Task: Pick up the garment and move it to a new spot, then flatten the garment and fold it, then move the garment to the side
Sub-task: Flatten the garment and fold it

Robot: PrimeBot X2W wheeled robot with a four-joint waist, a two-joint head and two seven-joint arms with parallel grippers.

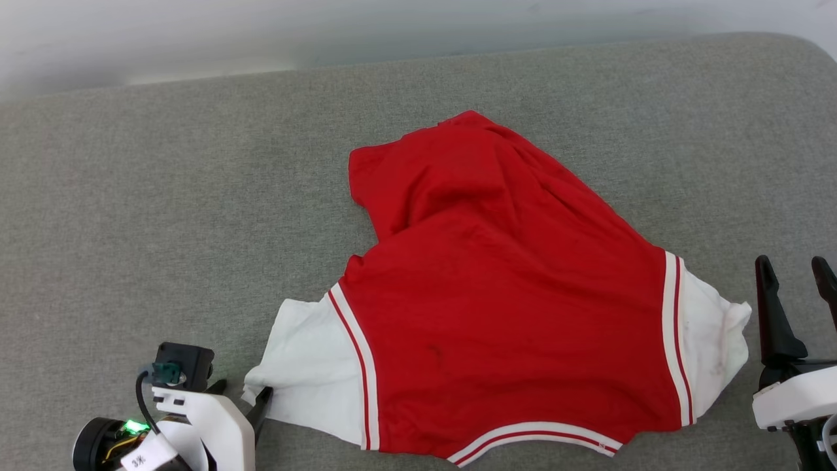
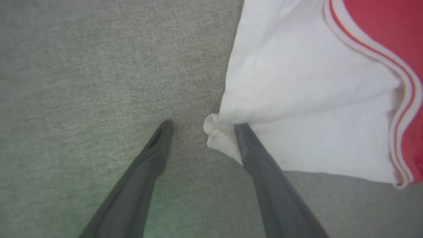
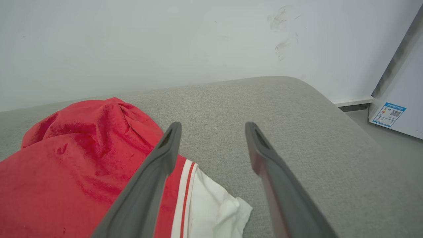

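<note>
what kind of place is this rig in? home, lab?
Indoors, likely a plain room; home or lab, cannot tell. A grey upholstered surface like a padded bench stands against a scuffed white wall, and a white unit with a blue label stands beside it.

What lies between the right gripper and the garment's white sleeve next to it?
A narrow strip of bare grey cushion, nothing else; the head view shows it. The open right gripper stands clear of the sleeve.

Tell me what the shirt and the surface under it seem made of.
The garment looks like soft matte knit, probably cotton jersey: it drapes in limp folds. The grey surface looks like matte woven upholstery, with fine weave texture showing.
</note>
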